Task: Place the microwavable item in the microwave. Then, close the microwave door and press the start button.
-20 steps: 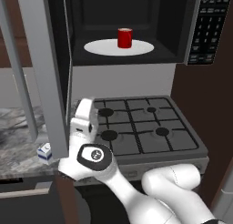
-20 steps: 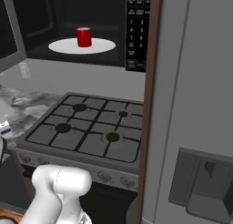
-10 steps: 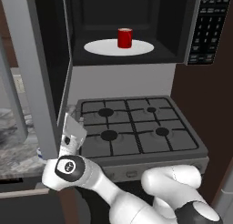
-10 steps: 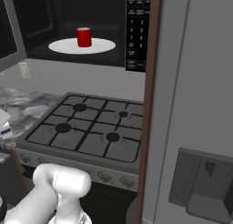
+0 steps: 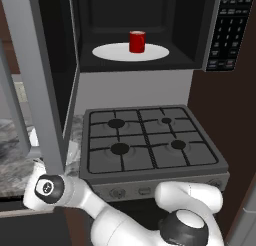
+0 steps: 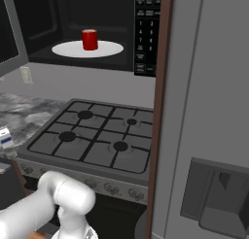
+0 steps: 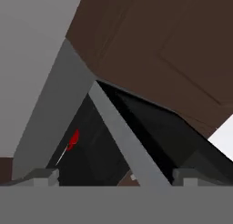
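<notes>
Here, at the far left of the left base view, the microwave door [image 5: 35,75] stands swung wide open, its long grey edge running nearly top to bottom and leaning slightly. The arm's wrist [image 5: 49,189] sits low just beneath that edge, beside the stone counter [image 5: 12,165]. In the hand view the gripper [image 7: 116,177] looks up along the door, whose grey bar [image 7: 125,141] runs diagonally between the two fingertips [image 7: 43,176]; these stand wide apart with nothing pinched between them, and whether either one touches the bar cannot be told.

Moving right, the microwave [image 5: 145,30] shows its dark inside, with the white round plate [image 5: 107,52] lying flat on its floor. The red cup [image 5: 137,41] stands upright on the plate, near its middle, its long axis vertical and its mouth facing up. In the right base view the same cup [image 6: 89,39] stands on the plate [image 6: 109,49] at about the plate's centre. In the hand view it appears as a small red sliver [image 7: 74,139].

Below the oven lies the stove [image 5: 150,140] with four burners. Further right is the keypad [image 5: 225,30] on the microwave's right side. In the right base view a small white-and-blue carton [image 6: 5,137] sits at the left edge on the counter.
</notes>
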Controlling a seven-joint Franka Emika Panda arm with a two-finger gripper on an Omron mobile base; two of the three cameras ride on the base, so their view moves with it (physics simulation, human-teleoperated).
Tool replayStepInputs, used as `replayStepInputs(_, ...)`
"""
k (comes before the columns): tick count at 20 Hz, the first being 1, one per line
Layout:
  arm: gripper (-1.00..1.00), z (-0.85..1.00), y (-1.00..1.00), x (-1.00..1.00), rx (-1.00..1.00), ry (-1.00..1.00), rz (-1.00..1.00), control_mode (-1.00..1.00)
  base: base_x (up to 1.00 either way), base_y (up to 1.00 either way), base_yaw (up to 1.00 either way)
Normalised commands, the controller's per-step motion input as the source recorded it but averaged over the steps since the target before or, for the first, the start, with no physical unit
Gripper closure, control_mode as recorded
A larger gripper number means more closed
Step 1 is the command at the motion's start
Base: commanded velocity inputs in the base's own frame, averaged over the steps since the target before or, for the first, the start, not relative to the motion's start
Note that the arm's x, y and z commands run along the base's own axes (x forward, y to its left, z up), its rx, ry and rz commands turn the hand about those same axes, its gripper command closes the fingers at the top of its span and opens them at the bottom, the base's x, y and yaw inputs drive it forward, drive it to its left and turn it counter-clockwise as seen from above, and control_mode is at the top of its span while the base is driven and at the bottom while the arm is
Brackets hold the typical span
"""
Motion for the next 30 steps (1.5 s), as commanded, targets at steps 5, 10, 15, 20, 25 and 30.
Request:
replayStepInputs(5, -1.0, 0.73, 0.8, 0.03, -0.13, 0.0, -0.29, -1.0, 0.0, 0.0, 0.0)
replayStepInputs(10, -1.0, 0.27, -0.12, -0.02, 0.02, -0.01, -0.2, -1.0, 0.0, 0.0, 0.0)
replayStepInputs(15, -1.0, 0.05, -0.84, -0.28, 0.26, -0.07, -0.02, -1.0, 0.0, 0.0, 0.0)
replayStepInputs(20, -1.0, 0.31, -0.83, -0.18, 0.34, -0.04, 0.0, -1.0, 0.0, 0.0, 0.0)
replayStepInputs(25, -1.0, 0.3, -0.87, 0.0, 0.25, -0.08, 0.09, -1.0, 0.0, 0.0, 0.0)
replayStepInputs(30, -1.0, 0.05, -0.99, -0.01, 0.21, -0.06, 0.19, -1.0, 0.0, 0.0, 0.0)
